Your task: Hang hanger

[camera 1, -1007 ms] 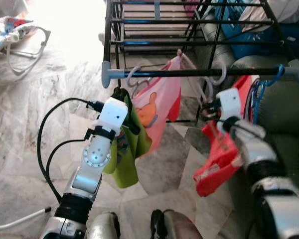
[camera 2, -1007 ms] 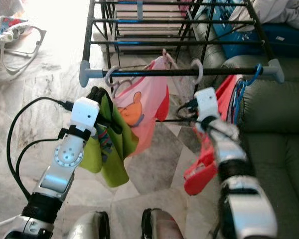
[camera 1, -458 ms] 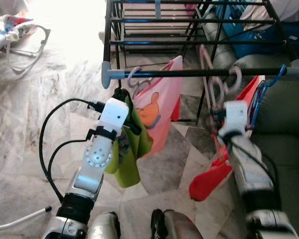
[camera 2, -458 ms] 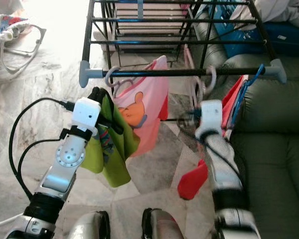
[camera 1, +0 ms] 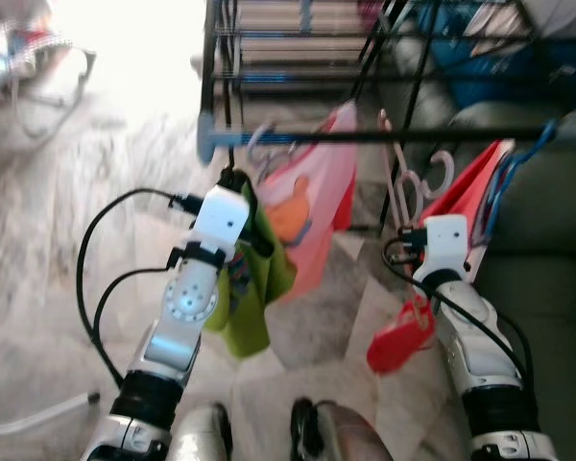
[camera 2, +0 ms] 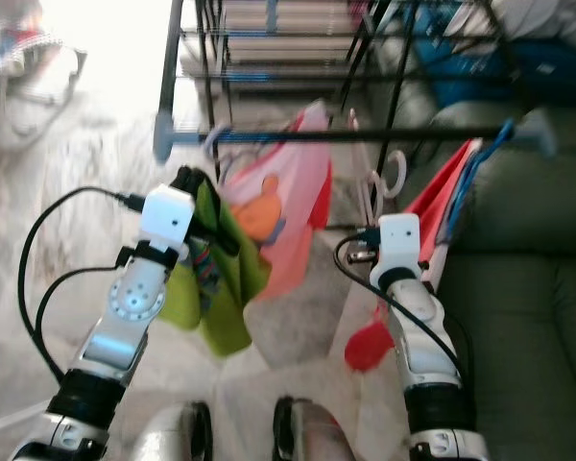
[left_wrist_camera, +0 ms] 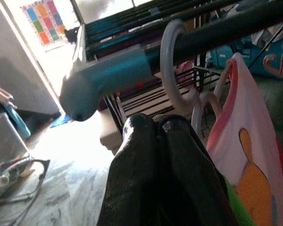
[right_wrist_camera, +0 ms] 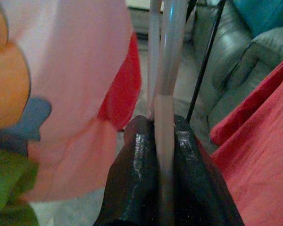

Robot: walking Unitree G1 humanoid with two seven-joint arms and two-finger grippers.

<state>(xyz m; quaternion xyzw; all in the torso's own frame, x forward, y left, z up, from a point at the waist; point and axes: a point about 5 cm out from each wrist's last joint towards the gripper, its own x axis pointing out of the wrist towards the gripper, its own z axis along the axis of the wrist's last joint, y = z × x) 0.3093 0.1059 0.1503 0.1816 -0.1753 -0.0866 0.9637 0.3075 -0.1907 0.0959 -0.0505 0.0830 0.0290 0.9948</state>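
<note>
Left eye view: the picture is blurred. The right hand is hidden behind its white wrist block, below the black rail of the drying rack. A pale hanger rises from it, its hook curling just under the rail, not over it. A red cloth dangles beside the right arm. The left hand is up beside a green cloth, near a pink shirt hanging on the rail.

Left wrist view: the 2 black fingers are pressed together, with green cloth at their side; whether they grip it is unclear. The rail's grey end cap lies just beyond.

Right wrist view: the fingers pinch the hanger's pale stem, which is blurred and cut off at the picture's edge.
</note>
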